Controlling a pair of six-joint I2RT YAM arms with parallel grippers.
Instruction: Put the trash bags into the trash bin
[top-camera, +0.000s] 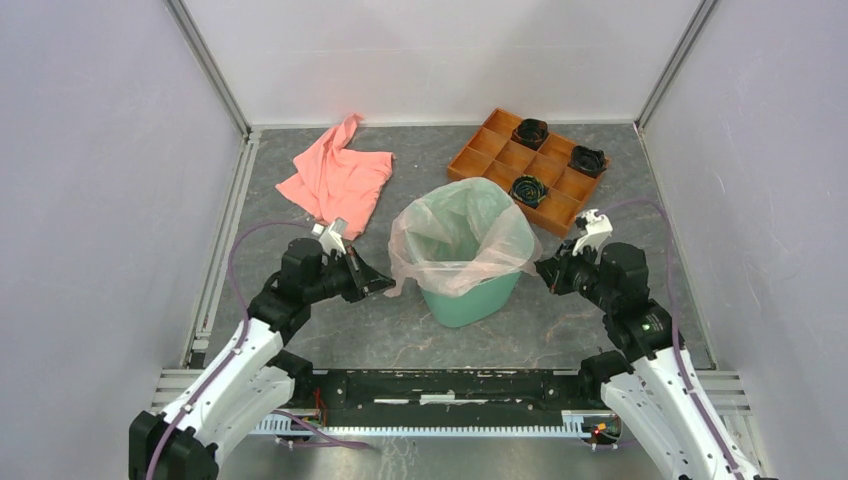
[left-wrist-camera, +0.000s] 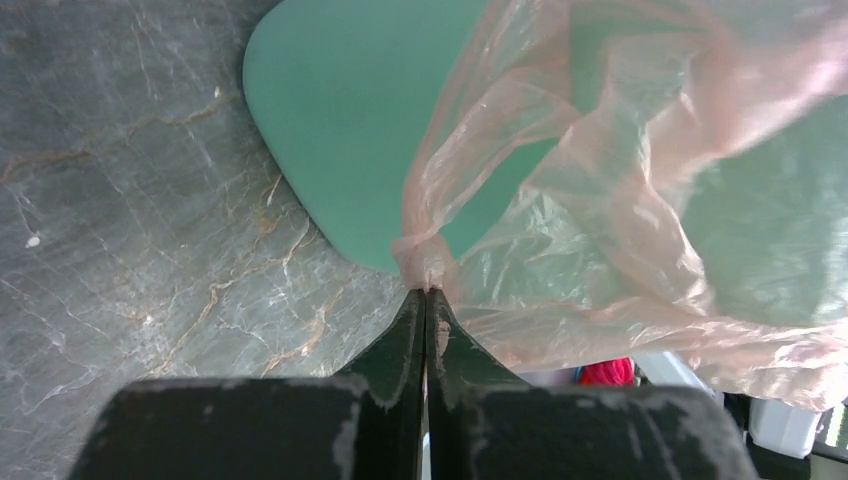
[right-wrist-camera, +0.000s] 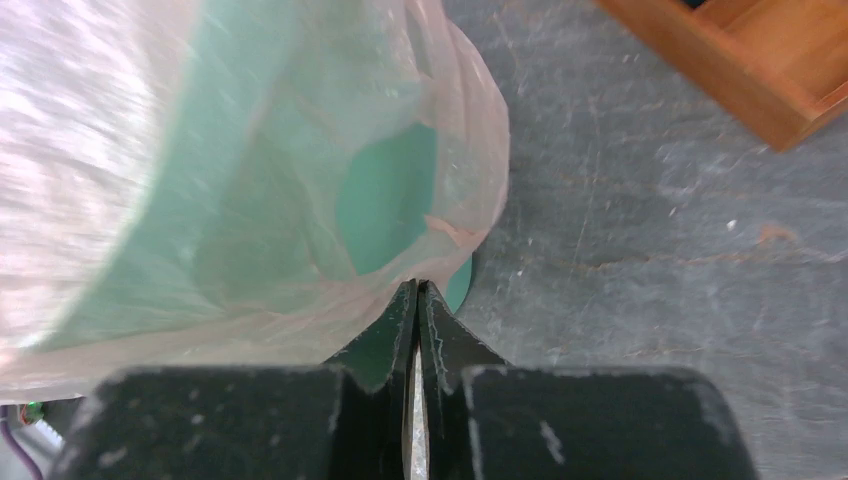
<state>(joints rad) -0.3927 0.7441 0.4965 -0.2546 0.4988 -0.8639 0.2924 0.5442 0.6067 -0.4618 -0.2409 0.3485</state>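
I have the thin, translucent pale pink plastic film bag (top-camera: 455, 215) sitting open inside the mint-green plastic bin with the rounded-square rim (top-camera: 468, 300), which stands mid-bench (top-camera: 560, 330) between my two arms. The bag's mouth is draped over the rim, with a loose skirt of film hanging outside on the left. My left pincer (left-wrist-camera: 425, 292) is closed on a gathered knot of that film just off the bin's wall. My right pincer (right-wrist-camera: 417, 285) is closed too, and I judge it has the film's edge nipped at its tips on the opposite side. To my eye the step in hand is seating the liner. I would draw both pinches outward and down together with even tension, so the film snugs over the rim without dragging the light bin sideways. I would go gently, since film this thin could tear at either pinch, and let go only once the edge lies flat
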